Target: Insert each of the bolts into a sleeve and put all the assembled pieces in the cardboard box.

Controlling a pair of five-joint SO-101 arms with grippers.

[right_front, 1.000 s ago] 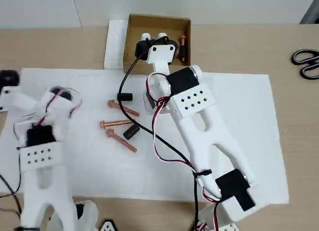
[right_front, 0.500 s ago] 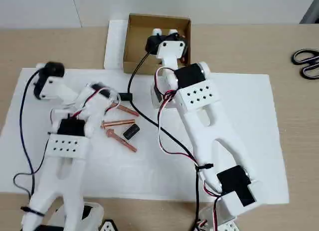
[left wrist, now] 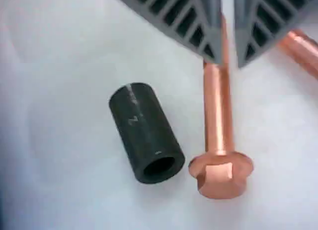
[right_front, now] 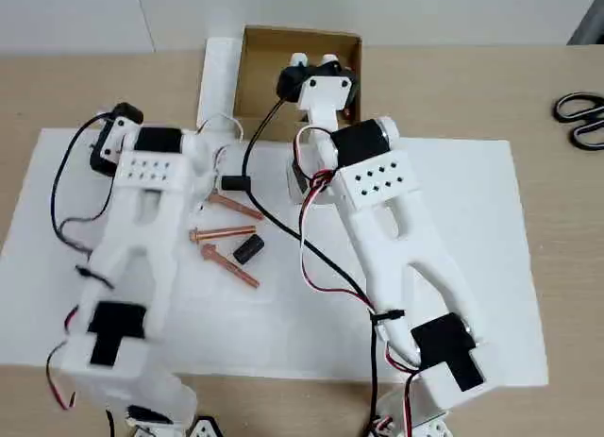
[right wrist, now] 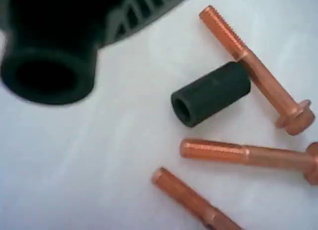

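light: bright, even, from overhead | shadows: soft and faint on the white sheet point(right_front: 472, 220), a dim one hugging the sleeve point(left wrist: 145, 133) | glare: mild sheen along the bolt point(left wrist: 217, 111) shaft and head

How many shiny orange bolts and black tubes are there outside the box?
Copper bolts: 3
Black sleeves: 3, two on the paper, one held in the right arm's jaws
Total: 6
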